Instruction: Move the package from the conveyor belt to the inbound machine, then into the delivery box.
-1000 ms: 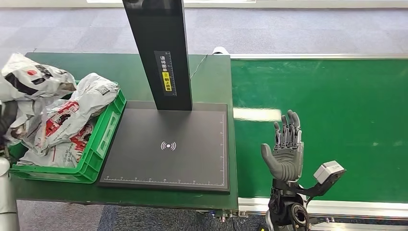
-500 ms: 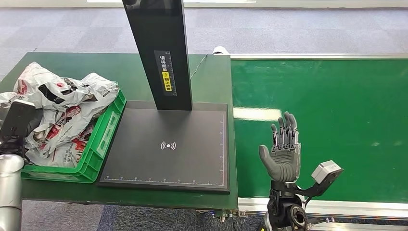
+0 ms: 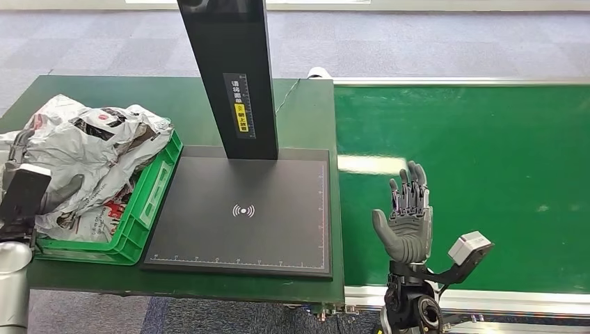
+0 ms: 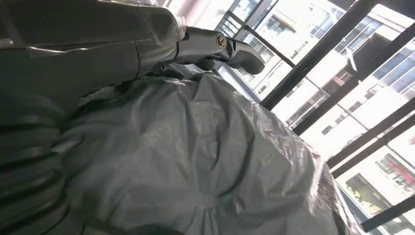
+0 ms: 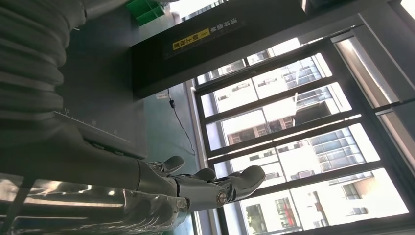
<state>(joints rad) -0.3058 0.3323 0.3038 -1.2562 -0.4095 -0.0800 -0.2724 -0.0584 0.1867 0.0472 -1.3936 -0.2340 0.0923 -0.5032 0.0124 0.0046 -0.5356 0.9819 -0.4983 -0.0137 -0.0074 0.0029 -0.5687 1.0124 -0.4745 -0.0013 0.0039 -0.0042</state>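
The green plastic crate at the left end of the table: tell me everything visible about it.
The green plastic crate is a rectangular bin with ribbed, slotted walls, standing upright on the green table beside the black scanner platform; whether they touch is unclear. It is heaped above its rim with crumpled grey plastic mail bags bearing red and black print. The left hand rests against the pile at the crate's near left side.

Package [image 3: 97, 136]: grey crumpled plastic mailer with red and black print, lying atop other mailers heaped in the green delivery box [image 3: 149, 202], left of the dark inbound machine [image 3: 240, 209] platform.
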